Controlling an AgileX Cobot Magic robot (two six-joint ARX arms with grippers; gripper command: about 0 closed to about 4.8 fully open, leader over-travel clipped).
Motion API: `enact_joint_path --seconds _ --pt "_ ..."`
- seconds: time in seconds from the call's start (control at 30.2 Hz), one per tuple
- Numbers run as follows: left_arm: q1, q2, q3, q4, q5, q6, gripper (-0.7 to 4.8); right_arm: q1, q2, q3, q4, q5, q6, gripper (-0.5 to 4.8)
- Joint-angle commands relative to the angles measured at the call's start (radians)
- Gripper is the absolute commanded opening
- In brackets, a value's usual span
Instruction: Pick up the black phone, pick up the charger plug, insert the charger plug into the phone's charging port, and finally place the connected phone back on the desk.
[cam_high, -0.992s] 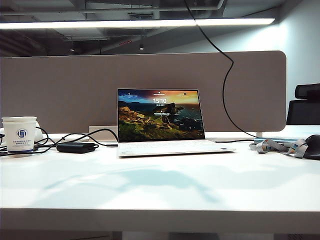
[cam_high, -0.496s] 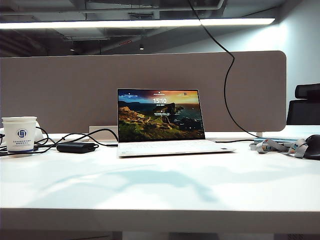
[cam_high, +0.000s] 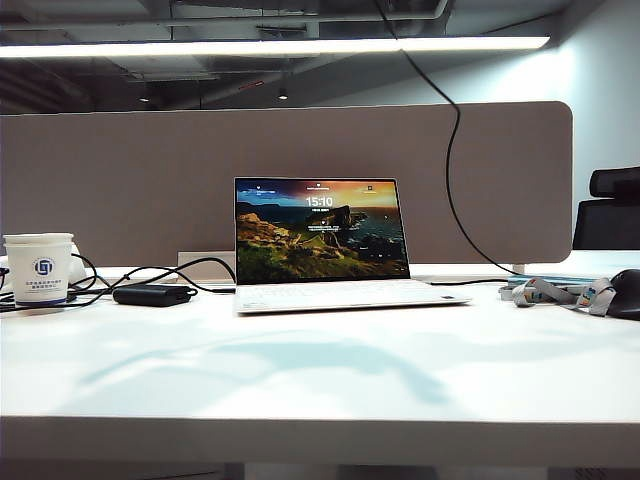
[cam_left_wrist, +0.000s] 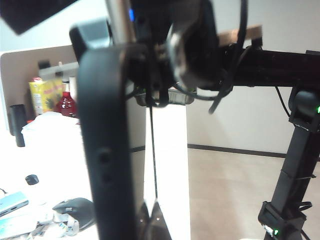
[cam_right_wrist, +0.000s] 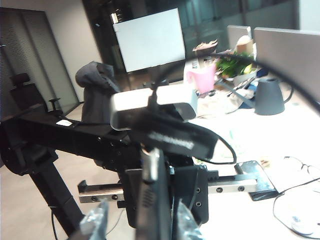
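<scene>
The left gripper (cam_left_wrist: 150, 220) clamps the thin glossy black phone (cam_left_wrist: 107, 150) edge-on above the table; the right gripper (cam_right_wrist: 140, 222) stands spread around its end. Any wrist twist could unseat the plug.

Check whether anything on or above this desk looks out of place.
One black cable hangs down from overhead in front of the partition, an odd route. Out of the exterior view, the shut left claw holds the black phone edge-on; the open right claw flanks it.
</scene>
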Motion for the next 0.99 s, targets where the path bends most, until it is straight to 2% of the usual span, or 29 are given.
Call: enact_joint_path --seconds 0.03,0.2,0.23,0.33,0.4,0.56,0.66,0.89,0.99 --pt "0.000 -0.009 0.007 -0.003 -0.075 0.004 -0.06 -0.035 -0.022 0.003 0.016 0.009 0.003 1.71" --pt "0.000 -0.010 0.007 -0.081 -0.188 0.005 -0.06 -0.084 -0.058 0.003 -0.002 0.050 0.006 1.64" --pt "0.000 -0.010 0.007 -0.099 -0.209 0.005 -0.06 -0.091 -0.065 0.003 -0.014 0.062 0.005 1.44" --pt "0.000 -0.009 0.008 -0.145 -0.253 0.017 -0.06 -0.109 -0.078 0.003 -0.024 0.081 0.010 -0.03" --pt "0.000 -0.010 0.007 -0.177 -0.266 0.038 -0.06 -0.111 -0.080 0.003 -0.024 0.107 0.019 -0.09" --pt "0.000 -0.011 0.007 -0.220 -0.254 0.049 -0.06 -0.117 -0.078 0.003 -0.024 0.121 0.021 0.00" --pt "0.000 -0.011 0.007 -0.234 -0.247 0.049 -0.06 -0.117 -0.077 0.002 -0.024 0.106 0.021 0.65" --pt "0.000 -0.011 0.007 -0.270 -0.229 0.049 -0.06 -0.117 -0.070 0.002 -0.022 0.021 0.021 0.71" --pt "0.000 -0.011 0.007 -0.272 -0.219 0.050 -0.06 -0.117 -0.071 0.002 -0.021 0.024 0.020 1.62"
